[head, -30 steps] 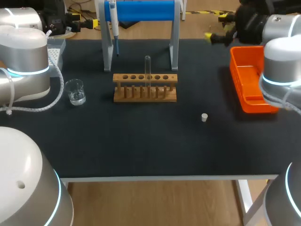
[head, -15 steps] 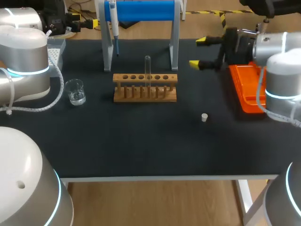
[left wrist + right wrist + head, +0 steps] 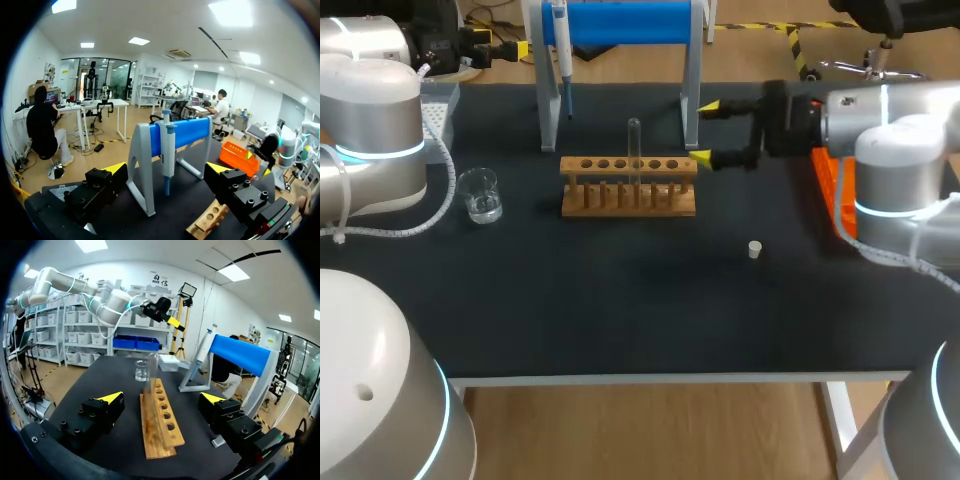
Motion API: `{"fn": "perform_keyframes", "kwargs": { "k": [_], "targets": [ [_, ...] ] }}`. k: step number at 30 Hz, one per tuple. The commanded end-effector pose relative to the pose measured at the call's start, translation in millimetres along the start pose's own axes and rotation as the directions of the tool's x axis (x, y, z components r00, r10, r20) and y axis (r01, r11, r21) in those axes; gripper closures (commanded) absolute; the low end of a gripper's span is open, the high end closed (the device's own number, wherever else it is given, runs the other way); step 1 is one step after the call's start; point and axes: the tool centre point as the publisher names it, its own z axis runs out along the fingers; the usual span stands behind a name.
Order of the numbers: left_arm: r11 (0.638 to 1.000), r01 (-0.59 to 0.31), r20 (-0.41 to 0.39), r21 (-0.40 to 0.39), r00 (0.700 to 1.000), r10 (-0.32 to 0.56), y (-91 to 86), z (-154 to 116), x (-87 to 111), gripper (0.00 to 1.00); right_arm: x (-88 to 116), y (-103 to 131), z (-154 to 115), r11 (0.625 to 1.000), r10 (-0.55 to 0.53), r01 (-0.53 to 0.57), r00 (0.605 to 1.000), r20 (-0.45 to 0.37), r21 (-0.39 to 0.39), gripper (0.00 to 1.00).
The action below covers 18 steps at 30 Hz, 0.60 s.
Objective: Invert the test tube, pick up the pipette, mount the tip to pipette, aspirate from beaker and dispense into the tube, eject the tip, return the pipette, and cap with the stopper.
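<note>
Head view: tube [image 3: 634, 150] is seen upright in rack [image 3: 628, 187], upper part well clear of the wood. R gripper [image 3: 704, 131] is held near the rack's right end, jaws wide apart, nothing held.

L wrist: L gripper [image 3: 166, 168] is likewise wide apart and empty, w/ pipette [image 3: 167, 145] ahead.

R wrist: tube [image 3: 151, 371] is seen ahead, untouched. It's judged light, stiff, slick, fragile, prob. glass. It's best taken on the bare part above the rack, w/ a gentle squeeze.
</note>
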Motion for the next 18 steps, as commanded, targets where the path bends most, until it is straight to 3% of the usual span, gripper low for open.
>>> {"fn": "perform_keyframes", "kwargs": {
  "k": [1,11,18],
  "targets": [
    [1.000,-0.001,0.003,0.002,1.000,0.001,0.7,1,0.2,0.00,4,-1,2,1.000,0.001,-0.001,1.000,0.007,0.015,0.00],
    [1.000,-0.001,0.003,0.002,1.000,0.001,0.7,1,0.2,0.00,4,-1,2,1.000,0.001,-0.001,1.000,0.007,0.015,0.00],
    [0.996,-0.088,-0.059,0.008,0.994,0.089,17.2,-5,56.0,0.00,4,-1,2,1.000,0.001,-0.001,1.000,0.007,0.015,0.00]
  ]
}}
